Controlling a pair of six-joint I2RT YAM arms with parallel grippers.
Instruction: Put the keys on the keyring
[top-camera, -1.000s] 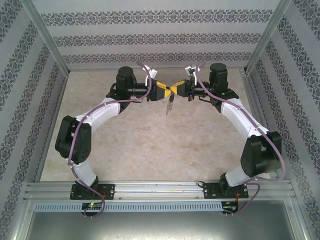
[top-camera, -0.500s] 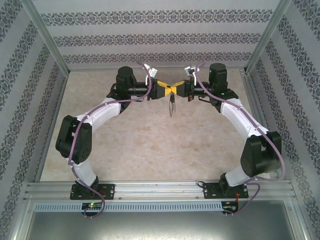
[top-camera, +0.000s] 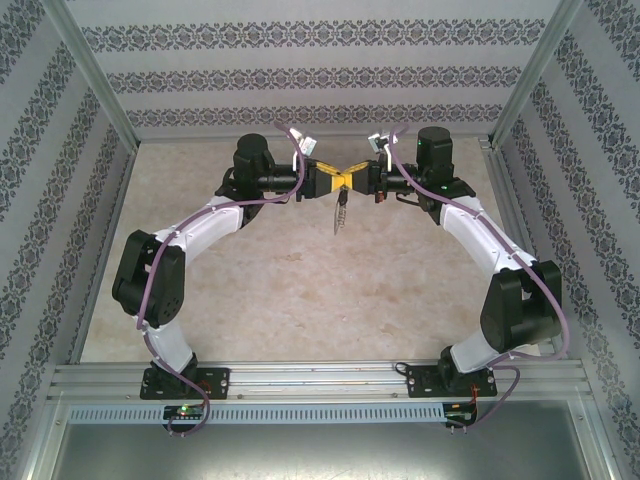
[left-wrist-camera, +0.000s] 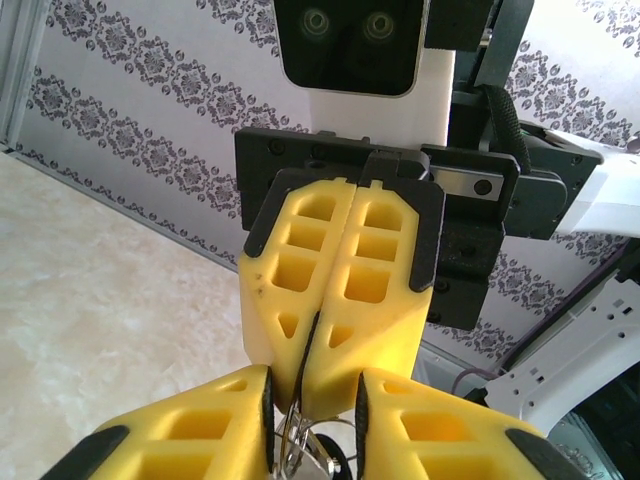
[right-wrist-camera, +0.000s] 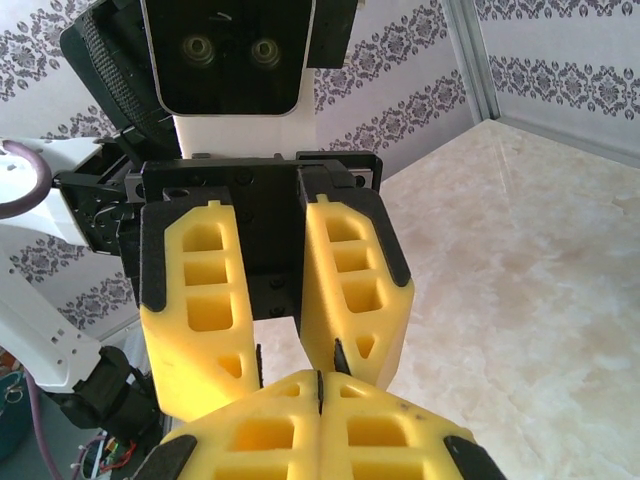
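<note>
High over the back middle of the table my two grippers meet tip to tip. The right gripper (top-camera: 348, 180) (right-wrist-camera: 320, 385) is shut, and the silver keyring (left-wrist-camera: 298, 440) runs up into its seam. My left gripper (top-camera: 336, 182) (left-wrist-camera: 313, 425) has its fingers part way apart on either side of those tips, its pads against the ring's wire loop. The rest of the keyring (top-camera: 341, 212) hangs slanted below the grippers. A small dark rounded piece (left-wrist-camera: 336, 458) sits among the wires; I cannot tell whether it is the key.
The marble-patterned tabletop (top-camera: 300, 290) lies well below the grippers. Patterned walls (top-camera: 300, 80) and metal frame posts (top-camera: 95, 80) close in the back and both sides. An aluminium rail (top-camera: 320, 378) carries the arm bases at the near edge.
My left gripper's fingertips have drawn closer together. The hanging keyring swung upright and then back to a slant.
</note>
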